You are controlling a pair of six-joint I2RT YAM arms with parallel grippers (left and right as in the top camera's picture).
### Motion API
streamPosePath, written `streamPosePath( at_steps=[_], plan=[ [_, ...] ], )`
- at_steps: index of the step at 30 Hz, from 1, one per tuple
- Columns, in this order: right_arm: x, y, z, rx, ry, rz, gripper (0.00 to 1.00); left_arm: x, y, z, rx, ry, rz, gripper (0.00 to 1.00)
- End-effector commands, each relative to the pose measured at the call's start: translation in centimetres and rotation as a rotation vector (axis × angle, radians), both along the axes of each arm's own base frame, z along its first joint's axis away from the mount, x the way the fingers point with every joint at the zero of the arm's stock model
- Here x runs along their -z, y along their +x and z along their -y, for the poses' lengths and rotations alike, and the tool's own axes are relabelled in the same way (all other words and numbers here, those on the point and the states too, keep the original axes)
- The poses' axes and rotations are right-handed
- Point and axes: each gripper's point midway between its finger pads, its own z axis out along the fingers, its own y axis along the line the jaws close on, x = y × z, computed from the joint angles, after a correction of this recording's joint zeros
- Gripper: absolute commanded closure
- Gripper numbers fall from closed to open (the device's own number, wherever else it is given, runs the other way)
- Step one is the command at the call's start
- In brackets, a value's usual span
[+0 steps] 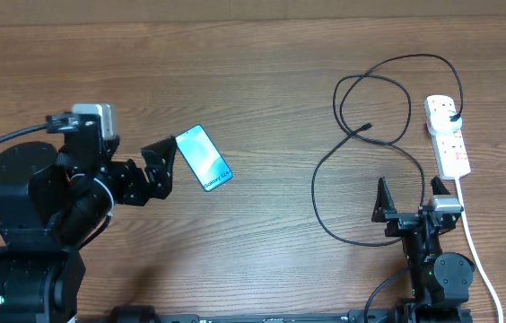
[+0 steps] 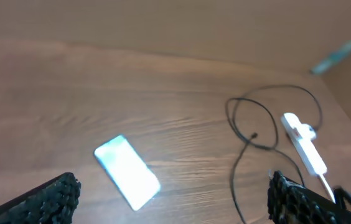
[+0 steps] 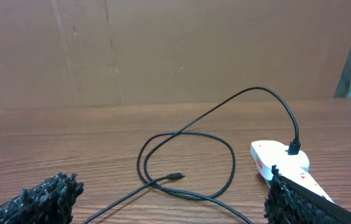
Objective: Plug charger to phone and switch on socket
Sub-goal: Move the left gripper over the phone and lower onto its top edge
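Observation:
The phone (image 1: 204, 157) lies screen-up on the table, its light-blue screen lit; it also shows in the left wrist view (image 2: 127, 172). My left gripper (image 1: 165, 163) is open high above the table, just left of the phone, holding nothing. The black charger cable (image 1: 374, 135) lies in loops at the right, its connector tip (image 1: 367, 126) free on the wood, also in the right wrist view (image 3: 175, 177). Its plug (image 1: 453, 117) sits in the white socket strip (image 1: 447, 136). My right gripper (image 1: 405, 202) is open, near the front edge, short of the loops.
The strip's white cord (image 1: 477, 256) runs down toward the front right edge. Bare wooden tabletop lies between the phone and the cable loops. A brown wall stands behind the table (image 3: 163, 50).

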Motion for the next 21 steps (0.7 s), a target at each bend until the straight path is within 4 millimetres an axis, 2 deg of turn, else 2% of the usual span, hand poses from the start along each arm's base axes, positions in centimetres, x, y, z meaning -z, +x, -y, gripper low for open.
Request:
streamPosePath(
  at_steps=[1,6,7,14,17,21],
  plan=[
    [0.1,0.0,-0.1,-0.006,-0.002,0.006,0.00,0.9,0.9,-3.0,-0.259,-0.098,-0.096,0.00],
    [0.1,0.0,-0.1,-0.006,-0.002,0.006,0.00,4.9,3.3,-2.8,-0.347,-0.205,-0.295,0.00],
    [0.1,0.0,-0.1,-0.006,-0.001,0.006,0.00,6.2,4.3,-2.7,-0.367,-0.214,-0.365,0.00],
    [0.1,0.0,-0.1,-0.006,-0.001,0.006,0.00,9.0,8.4,-1.8,-0.485,-0.181,-0.602,0.00],
    [0.1,0.0,-0.1,-0.006,-0.001,0.006,0.00,10.3,10.8,-0.3,-0.480,-0.128,-0.706,0.00],
    [0.1,0.0,-0.1,-0.006,-0.002,0.006,0.00,15.7,12.9,2.0,-0.434,-0.117,-0.896,0.00]
  ],
)
